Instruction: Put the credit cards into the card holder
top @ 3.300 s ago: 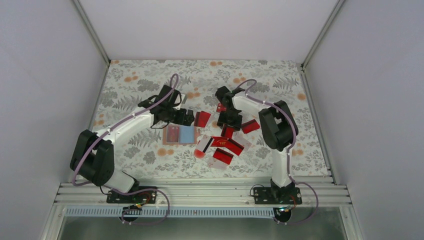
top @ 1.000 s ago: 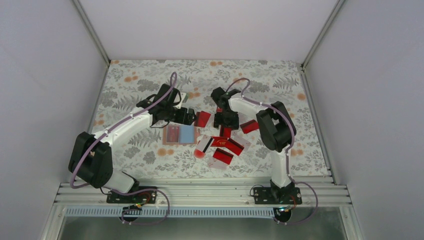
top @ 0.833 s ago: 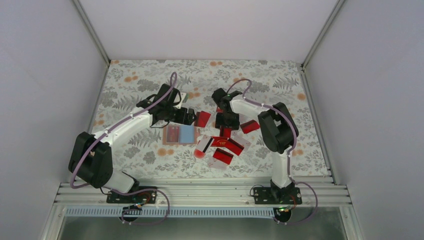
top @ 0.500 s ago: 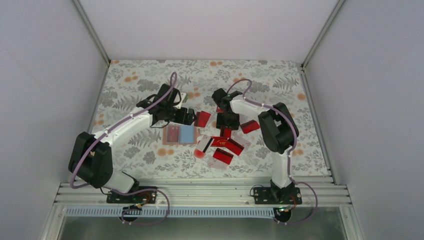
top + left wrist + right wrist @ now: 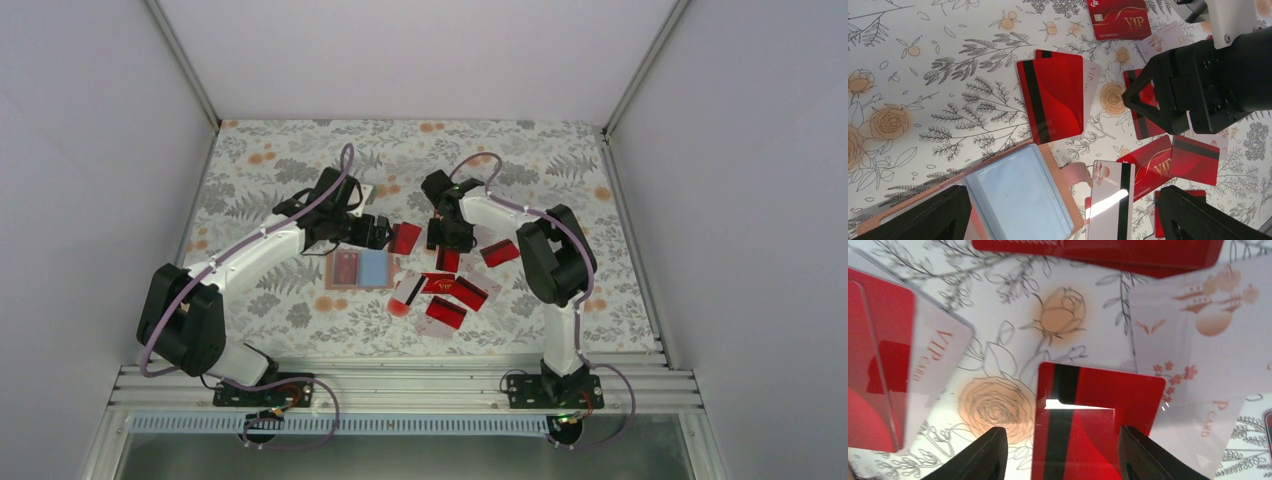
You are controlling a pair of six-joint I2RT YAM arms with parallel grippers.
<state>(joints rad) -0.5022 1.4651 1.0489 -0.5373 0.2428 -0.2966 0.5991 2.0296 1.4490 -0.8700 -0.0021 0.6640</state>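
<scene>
The card holder [image 5: 358, 269] lies open, blue inside up, near the middle of the table [image 5: 560, 170], a little toward the left edge. The left gripper [image 5: 375, 232] hangs over its far side with fingers [image 5: 923, 220] spread wide, holding nothing. A striped red card [image 5: 1053, 95] lies just beyond the holder. The other credit cards [image 5: 445, 290] crowd to its right, several overlapping. The right gripper [image 5: 447, 240] stands over a black-striped card [image 5: 1088, 420], fingers [image 5: 990, 455] spread either side of it; whether they touch it I cannot tell. The two grippers are near each other. The cluster sits well apart from the far and side edges.
</scene>
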